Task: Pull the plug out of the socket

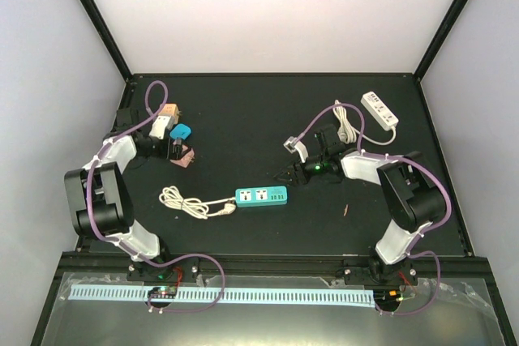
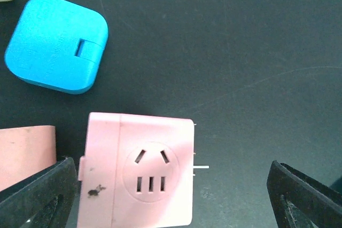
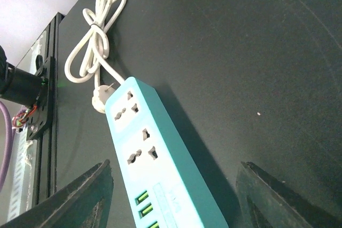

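A teal power strip (image 1: pixel 262 196) lies mid-table; its sockets are empty in the right wrist view (image 3: pixel 160 164). A white plug (image 3: pixel 99 98) on a coiled white cord (image 3: pixel 93 36) lies against the strip's far end. My right gripper (image 3: pixel 181 201) is open, with the strip's USB end between its jaws; in the top view the gripper (image 1: pixel 285 176) sits just right of the strip. My left gripper (image 2: pixel 171 201) is open over a pink socket adapter (image 2: pixel 139 172), whose metal prongs (image 2: pixel 200 167) stick out to the right. A blue cube adapter (image 2: pixel 56 44) lies beyond it.
A white power strip (image 1: pixel 379 109) with its cord (image 1: pixel 347 123) lies at the back right. A beige box (image 1: pixel 166 115) stands behind the blue cube (image 1: pixel 180 130). A second pink piece (image 2: pixel 26 153) sits by my left finger. A small grey wrist camera sits behind the right gripper.
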`<state>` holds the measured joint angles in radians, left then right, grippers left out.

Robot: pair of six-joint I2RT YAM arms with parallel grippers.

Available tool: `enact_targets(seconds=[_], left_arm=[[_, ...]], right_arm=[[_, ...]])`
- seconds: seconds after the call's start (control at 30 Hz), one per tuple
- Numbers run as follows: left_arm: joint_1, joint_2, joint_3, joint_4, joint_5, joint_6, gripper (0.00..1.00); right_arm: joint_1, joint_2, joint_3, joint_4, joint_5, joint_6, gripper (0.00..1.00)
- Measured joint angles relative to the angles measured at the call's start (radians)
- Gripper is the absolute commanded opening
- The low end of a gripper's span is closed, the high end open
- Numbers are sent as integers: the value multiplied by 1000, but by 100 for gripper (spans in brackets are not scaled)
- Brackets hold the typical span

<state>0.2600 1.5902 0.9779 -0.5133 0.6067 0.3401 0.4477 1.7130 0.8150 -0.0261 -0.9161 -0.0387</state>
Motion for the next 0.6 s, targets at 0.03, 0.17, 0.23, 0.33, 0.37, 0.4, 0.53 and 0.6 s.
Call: enact_targets(seconds=[0.03,0.17,0.23,0.33,0.37,0.4,0.53,0.6], left_arm=[[0,-6,-1,5,-8,4,99],[0,-31,-2,8,-33,18,99],[0,-56,-3,8,-39,24,99],[0,-101,-3,10,-39,27,99],[0,-113,-3,10,-39,27,99],[0,-126,-3,10,-39,27,99],[0,-169,-3,10,-38,26,99],[0,-185,-3,9,-35,24,99]], right_arm=[[0,-1,3,-4,3,-7,71],[8,-22,23,-34,36,-50,77],[22,-41,45,-57,66,-91,78],[56,-50,100,-105,114,-161,80],[72,-50,121,-125,132,-189,81],[90,-50,145,-153,152,-221,82],[161,-47,233,-256,228,-335,90],[201,-45,265,-288,272,-384,92]])
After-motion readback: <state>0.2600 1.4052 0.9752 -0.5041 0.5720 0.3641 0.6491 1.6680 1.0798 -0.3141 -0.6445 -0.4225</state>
